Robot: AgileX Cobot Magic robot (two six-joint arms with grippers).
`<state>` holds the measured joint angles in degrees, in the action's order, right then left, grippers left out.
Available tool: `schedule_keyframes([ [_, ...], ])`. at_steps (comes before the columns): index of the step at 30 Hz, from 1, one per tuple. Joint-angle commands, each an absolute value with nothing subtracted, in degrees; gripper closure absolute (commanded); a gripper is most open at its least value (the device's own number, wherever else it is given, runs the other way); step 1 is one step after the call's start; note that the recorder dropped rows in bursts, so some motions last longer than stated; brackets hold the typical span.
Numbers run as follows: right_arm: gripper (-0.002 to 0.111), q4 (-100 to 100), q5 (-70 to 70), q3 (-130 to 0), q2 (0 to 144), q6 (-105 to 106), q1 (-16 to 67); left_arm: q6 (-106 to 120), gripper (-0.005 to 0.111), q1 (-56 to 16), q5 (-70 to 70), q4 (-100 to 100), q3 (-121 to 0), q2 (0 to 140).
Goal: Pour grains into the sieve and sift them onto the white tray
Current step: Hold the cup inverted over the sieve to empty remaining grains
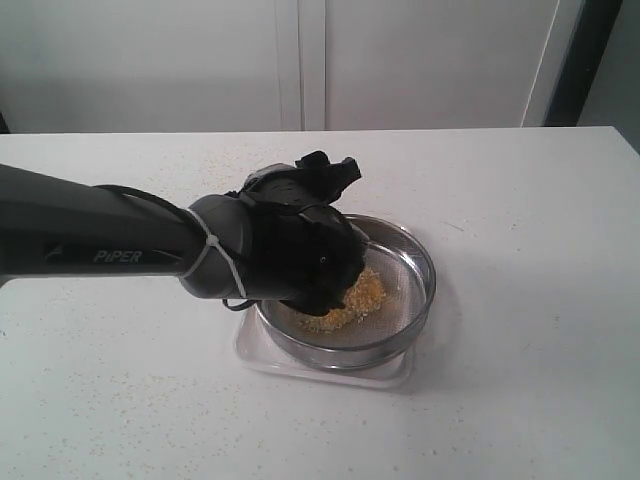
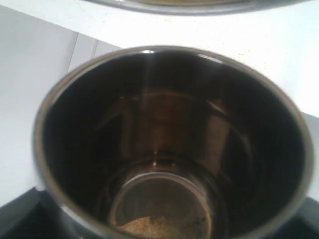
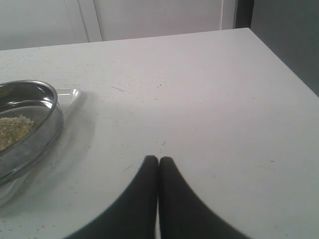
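Observation:
The sieve [image 1: 415, 262], a wide steel ring with a mesh bottom, rests on the white tray [image 1: 390, 376] and holds a yellow heap of grains [image 1: 355, 298]. My left gripper [image 1: 315, 265] hangs over the sieve's left half and hides what it holds in the exterior view. The left wrist view looks straight into a tipped steel cup [image 2: 169, 124] that fills the frame, with a small patch of grains [image 2: 159, 227] left at its bottom; the gripper is shut on this cup. My right gripper [image 3: 158, 160] is shut with nothing in it, above bare table beside the sieve [image 3: 35, 130].
The white table [image 1: 520, 380] carries scattered stray granules, mostly at the back left. A corner of the tray [image 3: 73, 93] sticks out past the sieve rim. The left arm's long grey link [image 1: 90, 245] crosses the left half of the table. A wall stands behind.

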<state>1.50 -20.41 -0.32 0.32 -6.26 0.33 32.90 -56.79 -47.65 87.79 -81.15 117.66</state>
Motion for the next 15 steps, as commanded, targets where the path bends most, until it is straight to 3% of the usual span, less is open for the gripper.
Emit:
schedule_keyframes([
  [1,0.108,1.7,-19.6,0.0,0.0,-6.2,0.0,28.9,0.107,-56.6,-47.5,89.7,-81.4,116.4],
  [15,0.108,1.7,-19.6,0.0,0.0,-6.2,0.0,17.4,0.107,-56.6,-46.1,83.3,-81.4,116.4],
])
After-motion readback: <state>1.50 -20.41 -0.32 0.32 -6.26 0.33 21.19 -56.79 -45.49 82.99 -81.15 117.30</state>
